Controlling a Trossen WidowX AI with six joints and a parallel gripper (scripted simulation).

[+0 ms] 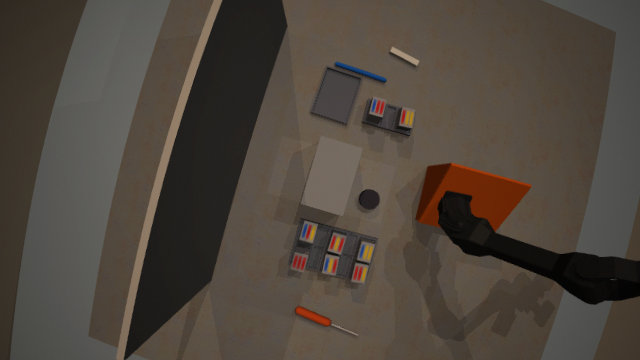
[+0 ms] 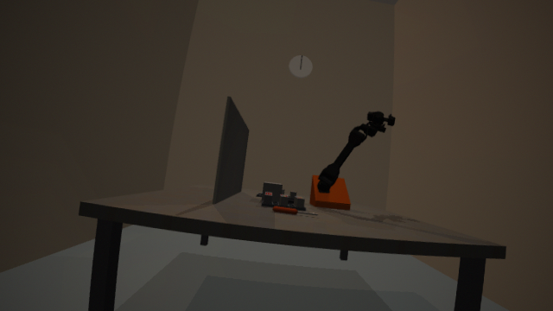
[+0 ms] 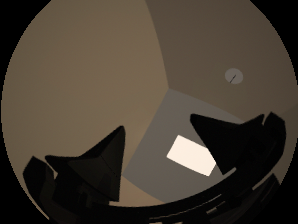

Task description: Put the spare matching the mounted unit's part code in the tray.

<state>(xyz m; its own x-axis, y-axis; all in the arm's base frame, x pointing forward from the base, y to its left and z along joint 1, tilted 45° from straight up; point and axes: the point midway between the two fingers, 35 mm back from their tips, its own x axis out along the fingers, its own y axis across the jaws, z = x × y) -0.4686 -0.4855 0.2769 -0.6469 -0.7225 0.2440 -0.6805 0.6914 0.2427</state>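
Nearest the arm's base, an orange wedge (image 1: 492, 192) (image 2: 333, 194). The gripper (image 2: 389, 120) (image 3: 158, 123) is raised away from the parts, fingers wide apart, holding nothing. Next, the small rack (image 1: 391, 121) carries two striped spares, with a gap between them; the large rack (image 1: 320, 250) (image 2: 298, 208) carries six. The matching spare must be among these eight, but which one cannot be told. Beyond stands a grey box (image 1: 332, 175) (image 2: 272, 189), probably the mounted unit; its code cannot be read. The tray (image 1: 335, 95) (image 2: 258, 195) holds no spare. Farthest, a dark upright panel (image 1: 215, 150) (image 2: 233, 151). Reading, picking, placing and releasing all seem left.
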